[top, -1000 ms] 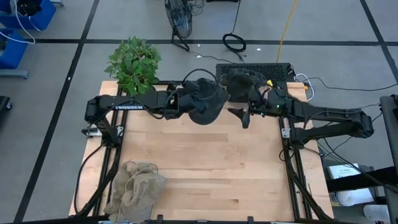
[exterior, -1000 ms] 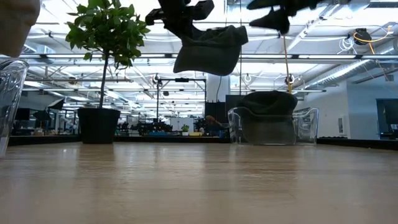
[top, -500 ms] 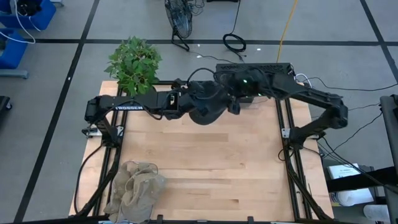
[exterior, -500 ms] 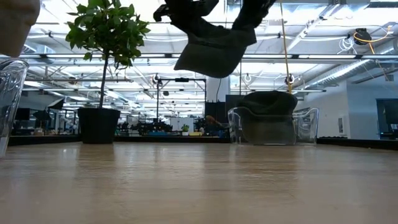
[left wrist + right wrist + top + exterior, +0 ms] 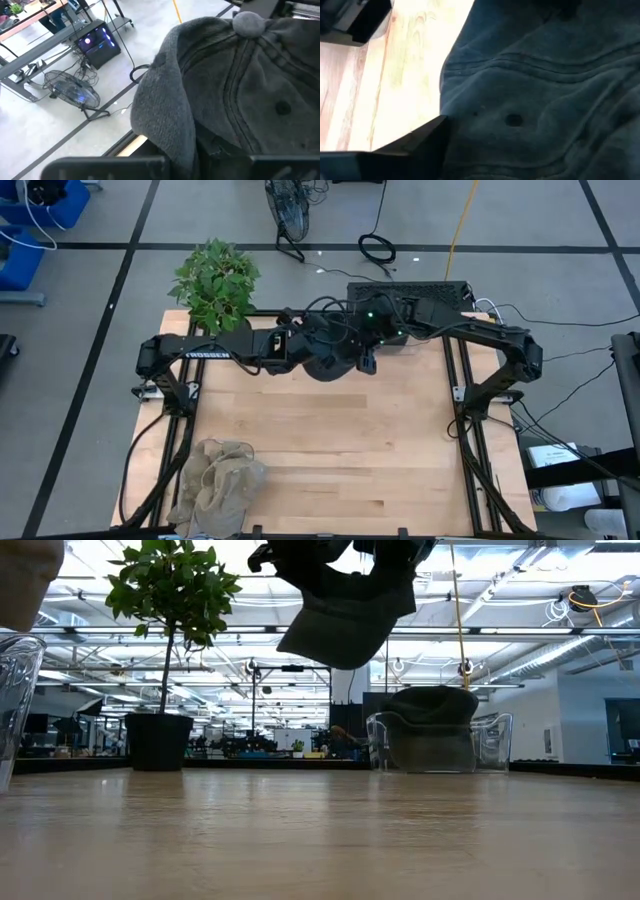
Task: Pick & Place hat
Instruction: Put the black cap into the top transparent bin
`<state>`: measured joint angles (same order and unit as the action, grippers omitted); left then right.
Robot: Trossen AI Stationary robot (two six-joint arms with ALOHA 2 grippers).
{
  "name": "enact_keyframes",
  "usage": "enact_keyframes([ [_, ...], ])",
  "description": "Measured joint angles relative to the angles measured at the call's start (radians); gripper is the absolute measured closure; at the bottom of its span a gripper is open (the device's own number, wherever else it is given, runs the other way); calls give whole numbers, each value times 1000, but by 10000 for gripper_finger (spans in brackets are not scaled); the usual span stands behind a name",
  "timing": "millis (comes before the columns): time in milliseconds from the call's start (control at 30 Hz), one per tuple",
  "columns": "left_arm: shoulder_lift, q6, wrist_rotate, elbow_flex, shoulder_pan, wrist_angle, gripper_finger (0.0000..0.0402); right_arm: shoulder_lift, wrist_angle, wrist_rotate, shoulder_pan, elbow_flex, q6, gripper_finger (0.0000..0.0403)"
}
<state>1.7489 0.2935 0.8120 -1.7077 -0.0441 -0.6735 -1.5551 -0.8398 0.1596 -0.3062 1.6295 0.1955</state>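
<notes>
Left gripper (image 5: 305, 345) clamped on dark grey cap (image 5: 345, 620), held high above wooden table (image 5: 330, 440); right gripper (image 5: 368, 352) spread wide against cap, seemingly touching.

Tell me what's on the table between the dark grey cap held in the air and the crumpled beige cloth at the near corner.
Nothing: in the high view only bare wooden tabletop lies between the dark grey cap and the crumpled beige cloth.
</notes>
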Motion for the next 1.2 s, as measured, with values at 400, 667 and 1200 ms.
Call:
enact_keyframes([
  [400, 0, -1, -111, 0, 0, 56, 356, 5, -36, -12, 0, 0, 52, 389],
  [667, 0, -77, -225, 0, -13, 71, 351, 79, -162, -152, -31, -2, 83, 399],
  [1200, -77, -137, -274, -1, -42, 142, 130, 207, -245, -292, -226, -3, 211, 402],
])
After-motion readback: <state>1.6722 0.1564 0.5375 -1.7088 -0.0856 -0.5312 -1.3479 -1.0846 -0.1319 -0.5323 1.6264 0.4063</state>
